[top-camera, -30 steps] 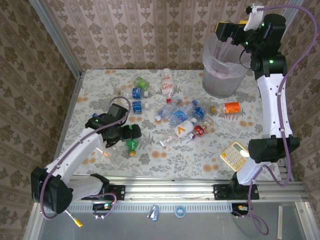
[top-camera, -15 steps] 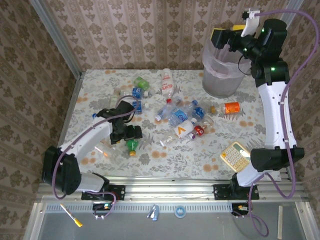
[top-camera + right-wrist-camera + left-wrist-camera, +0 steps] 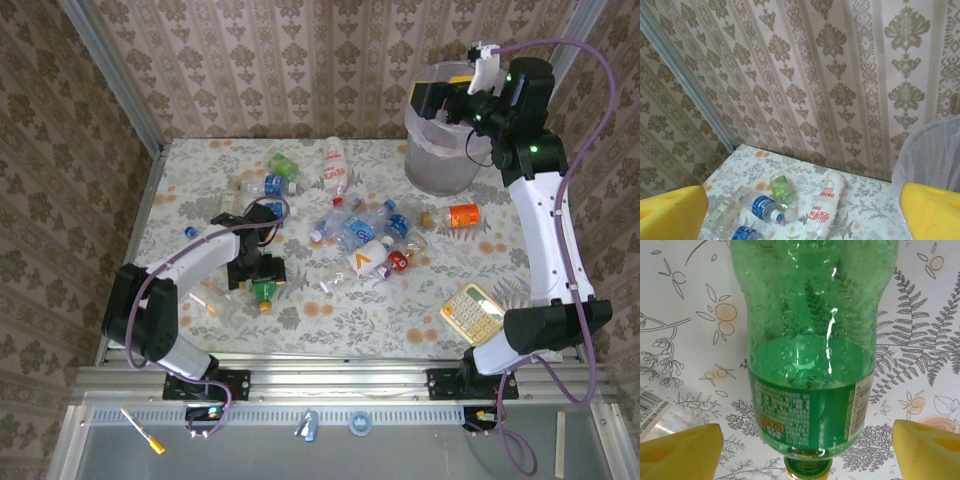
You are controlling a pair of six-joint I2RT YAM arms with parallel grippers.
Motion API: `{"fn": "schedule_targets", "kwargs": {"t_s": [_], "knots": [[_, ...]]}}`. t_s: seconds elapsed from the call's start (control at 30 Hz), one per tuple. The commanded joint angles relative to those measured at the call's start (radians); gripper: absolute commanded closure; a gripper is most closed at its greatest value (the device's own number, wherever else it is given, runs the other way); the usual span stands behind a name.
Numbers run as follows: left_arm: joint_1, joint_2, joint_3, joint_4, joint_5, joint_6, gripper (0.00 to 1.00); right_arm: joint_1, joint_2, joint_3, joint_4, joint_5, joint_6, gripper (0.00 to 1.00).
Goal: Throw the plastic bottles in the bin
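Two left fingers (image 3: 681,451) astride green bottle (image 3: 810,365)

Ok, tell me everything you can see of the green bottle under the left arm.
The green bottle is translucent plastic with a dimpled wall, lying on its side on the floral tablecloth. A green label with orange lettering wraps the end toward the neck, and the orange cap points to the bottom edge of the left wrist view. The left arm's yellow fingers stand either side of it with gaps, not touching.
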Motion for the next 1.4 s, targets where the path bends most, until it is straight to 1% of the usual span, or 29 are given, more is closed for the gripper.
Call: {"fn": "schedule_targets", "kwargs": {"t_s": [0.0,0.17,0.33,0.47,0.9,1.13,1.37], "knots": [[0.002,0.015,-0.015,0.033,-0.003,0.026,0.14,0.013,-0.031,-0.013,0.006,-0.023,0.021,0.0],[0.001,0.035,-0.038,0.071,0.002,0.024,0.21,0.017,-0.04,-0.036,0.004,-0.027,0.025,0.0],[0.002,0.049,-0.058,0.098,0.025,0.03,0.35,0.019,-0.042,-0.051,0.004,-0.028,0.023,0.0],[0.001,0.038,-0.07,0.101,0.028,0.029,0.44,0.019,-0.046,-0.062,0.003,-0.03,0.018,0.0],[0.0,-0.029,-0.07,0.131,0.047,0.054,0.49,0.019,-0.053,-0.088,0.017,-0.031,0.014,0.0],[-0.014,-0.144,-0.068,0.211,0.031,0.095,0.5,0.02,-0.056,-0.089,0.016,-0.041,0.017,0.0],[-0.051,-0.27,-0.027,0.307,-0.008,0.203,0.51,0.022,-0.06,-0.093,0.018,-0.078,0.036,0.0]]}}
